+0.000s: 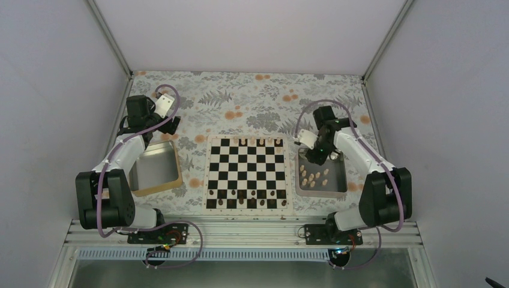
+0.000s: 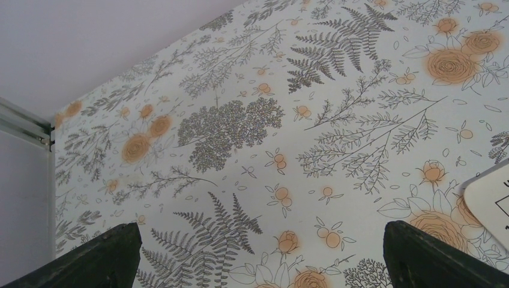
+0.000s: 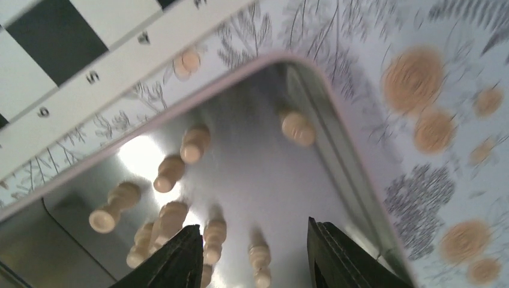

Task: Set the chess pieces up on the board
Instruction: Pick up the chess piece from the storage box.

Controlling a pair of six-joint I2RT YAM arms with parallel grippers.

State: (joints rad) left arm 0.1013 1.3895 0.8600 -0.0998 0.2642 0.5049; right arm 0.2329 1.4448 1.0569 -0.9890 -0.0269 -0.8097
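**Operator:** Where are the claws standing, and where are my pieces?

**Guide:** Right wrist view. Your right gripper (image 3: 252, 225) is hanging over the steel tray (image 3: 336, 102) just right of the board (image 1: 246, 173). Its jaws are standing partly apart and pinching nothing. The pale chess pieces (image 3: 170, 173) are standing loose on the tray floor, several of them bunched just under the fingers. Top view. A few pale men (image 1: 261, 142) are standing along the board's far row, and the dark chessmen (image 1: 240, 196) are occupying the near rows. Your left gripper (image 2: 260, 237) is idling over the flowered cloth (image 2: 240, 132) beyond the board's far-left corner, jaws spread fully and holding nothing.

**Operator:** What is likely to be going wrong from here?

**Guide:** The bunching is the main hazard. Jaws closing there may be catching two pieces, or nipping one off-centre so that it squirts aside. The pieces appear to be standing upright. A crooked grasp is still likely to be carrying one tilted, and it may be toppling as you set it on its square. The tray wall is rising near the outer finger, so a descent drifting that way is risking a scrape. Glare and blur are hiding exact outlines. On the far row the pale men are standing close together, and a wide claw is risking a knock.
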